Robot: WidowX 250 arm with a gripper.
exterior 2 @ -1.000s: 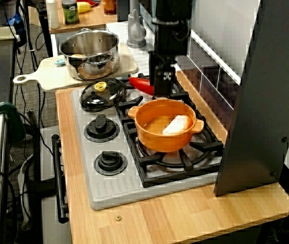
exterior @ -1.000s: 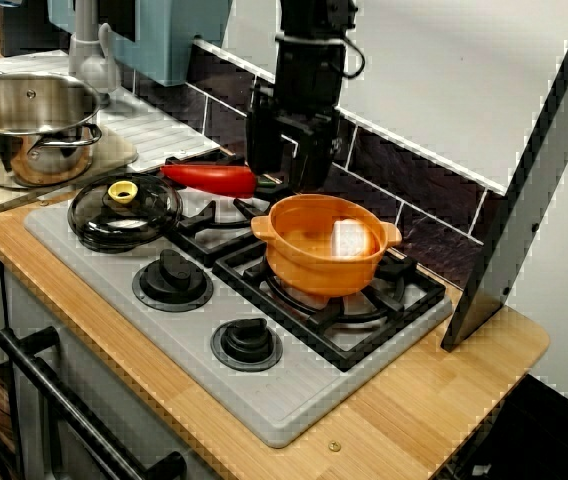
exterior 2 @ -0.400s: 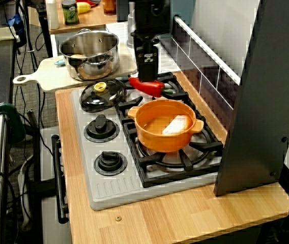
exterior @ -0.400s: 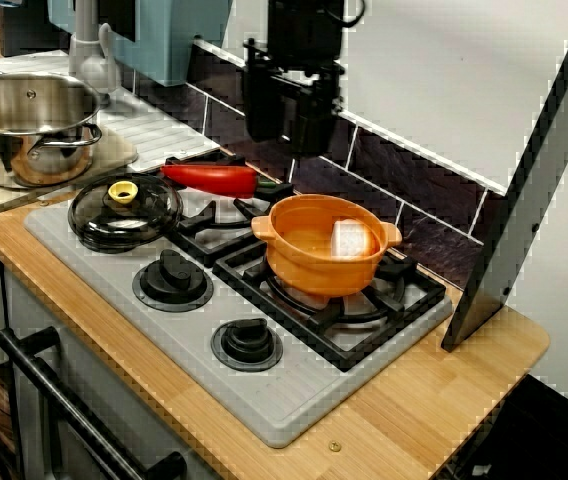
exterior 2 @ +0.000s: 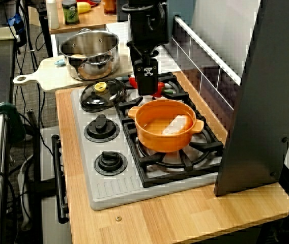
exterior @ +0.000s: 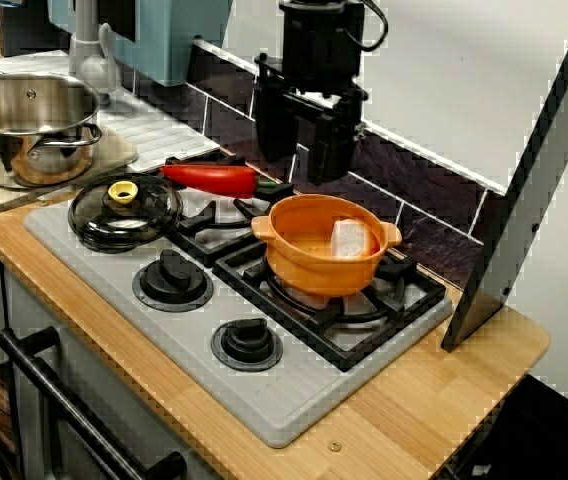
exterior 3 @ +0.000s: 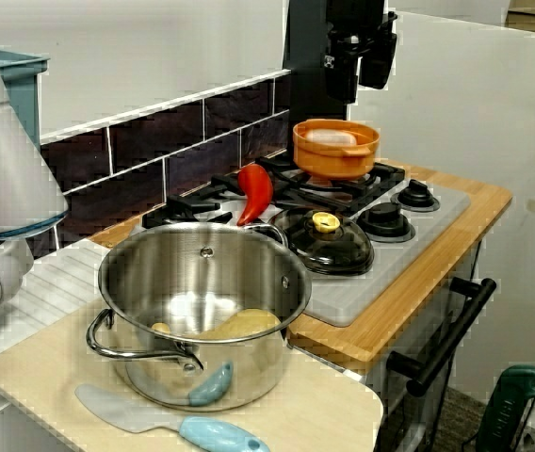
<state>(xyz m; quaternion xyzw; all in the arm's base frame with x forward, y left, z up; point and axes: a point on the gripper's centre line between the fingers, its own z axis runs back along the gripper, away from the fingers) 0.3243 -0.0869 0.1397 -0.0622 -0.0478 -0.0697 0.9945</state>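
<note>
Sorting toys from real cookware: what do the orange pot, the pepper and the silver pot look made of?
Orange pot: likely plastic, matte, even colour.
Pepper: probably plastic, glossy sheen.
Silver pot: looks like stainless steel, mirror-like reflections.

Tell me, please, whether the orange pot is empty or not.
Not empty: a pale block lies inside the pot, plain in every view.

Black gripper (exterior: 302, 165), red pepper (exterior: 209, 178), orange pot (exterior: 314, 268) with a white block (exterior: 351, 238) inside, grey stove (exterior: 264, 400), black lid (exterior: 99, 222) with a yellow knob (exterior: 122, 191), pale wood-grain surface (exterior: 444, 390).
</note>
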